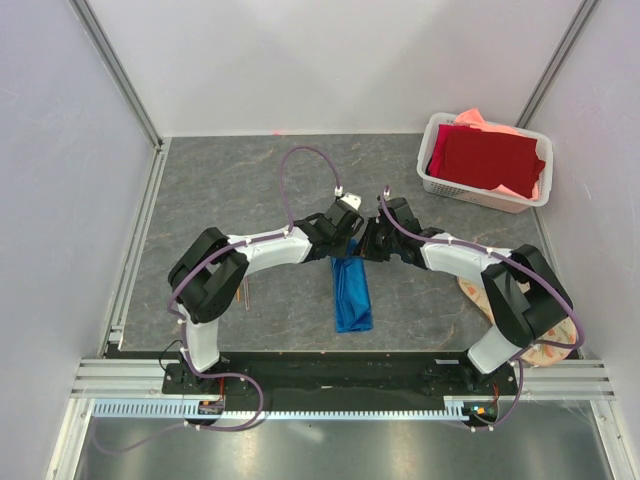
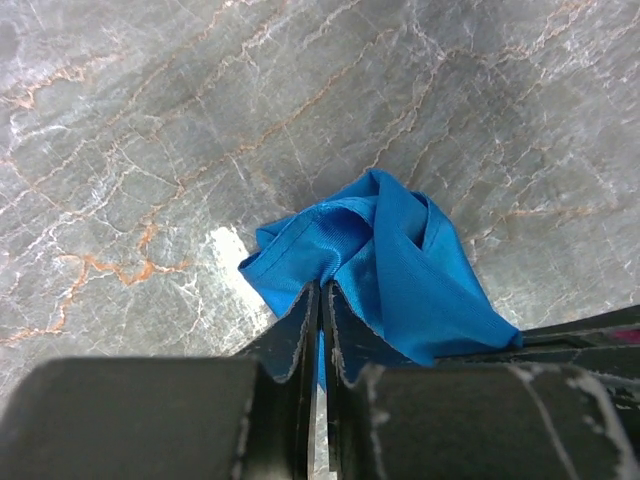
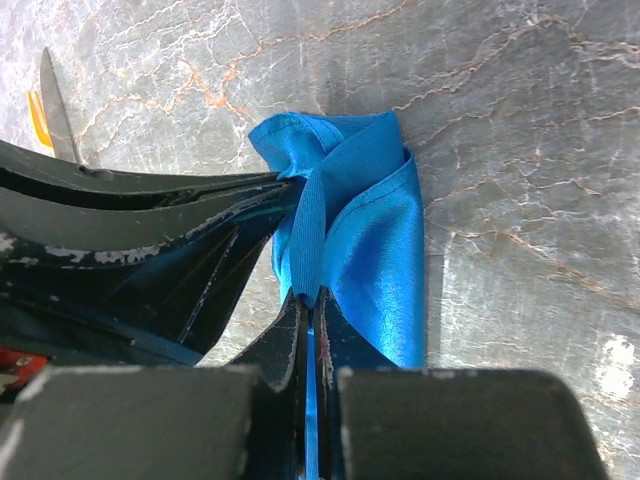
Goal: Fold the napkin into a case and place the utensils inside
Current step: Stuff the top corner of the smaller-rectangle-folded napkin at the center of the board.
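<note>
Top external view, nearest: round floral-patterned mat (image 1: pixel 540 352), partly under the right arm.
Utensils (image 1: pixel 243 293): thin orange-brown sticks on the grey marbled table (image 1: pixel 230 190) beside the left arm's elbow, well apart from the cloth; too thin to count.
Napkin (image 1: pixel 352 295): bright blue cloth in a narrow layered strip, lying lengthwise between the arms.
Left gripper (image 2: pixel 320 300): jaws pinched together on the napkin's bunched far end.
Right gripper (image 3: pixel 308 300): jaws clamped on a fold of the same end, just beside the left one.
White plastic basket (image 1: pixel 470 193): far right corner, holding a dark red cloth (image 1: pixel 485 160) over a salmon-pink cloth (image 1: pixel 478 118).
</note>
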